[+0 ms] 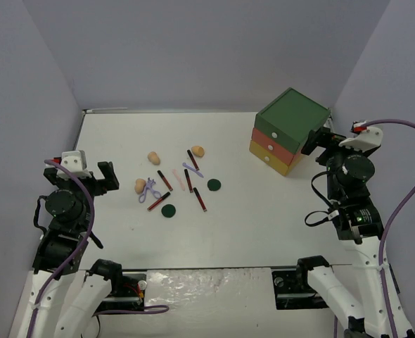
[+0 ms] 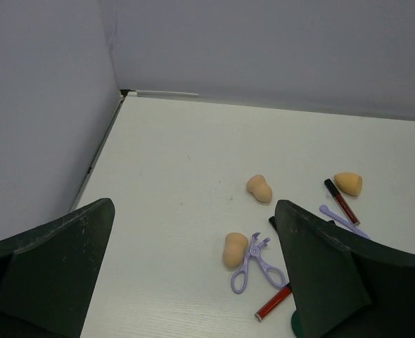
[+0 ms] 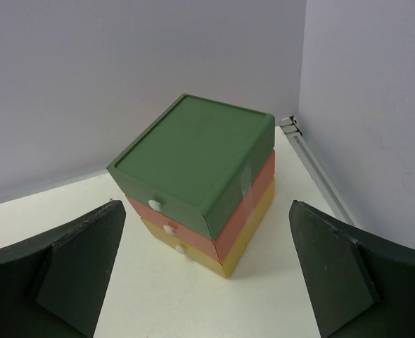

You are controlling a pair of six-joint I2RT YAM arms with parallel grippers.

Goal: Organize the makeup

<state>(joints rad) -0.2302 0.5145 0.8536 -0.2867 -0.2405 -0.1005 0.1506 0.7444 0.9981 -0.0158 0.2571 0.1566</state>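
The makeup lies mid-table, left of centre. There are three tan sponges [image 1: 153, 157] [image 1: 198, 151] [image 1: 141, 185], a lilac scissor-like tool [image 1: 150, 190], a lilac stick [image 1: 192, 170], a pink stick [image 1: 180, 179], several dark red sticks [image 1: 200, 199] and two dark green discs [image 1: 214, 184] [image 1: 168, 210]. My left gripper [image 1: 93, 171] is open and empty, left of the pile. In the left wrist view [image 2: 193, 211] I see a sponge [image 2: 235, 250] and the scissor tool [image 2: 255, 264] ahead. My right gripper [image 1: 321, 146] [image 3: 207, 205] is open and empty, facing the drawer chest.
The green-red-yellow drawer chest [image 1: 289, 139] [image 3: 193, 148] stands at the back right with all three drawers closed and their white knobs facing the table's middle. Grey walls enclose the table on the left, back and right.
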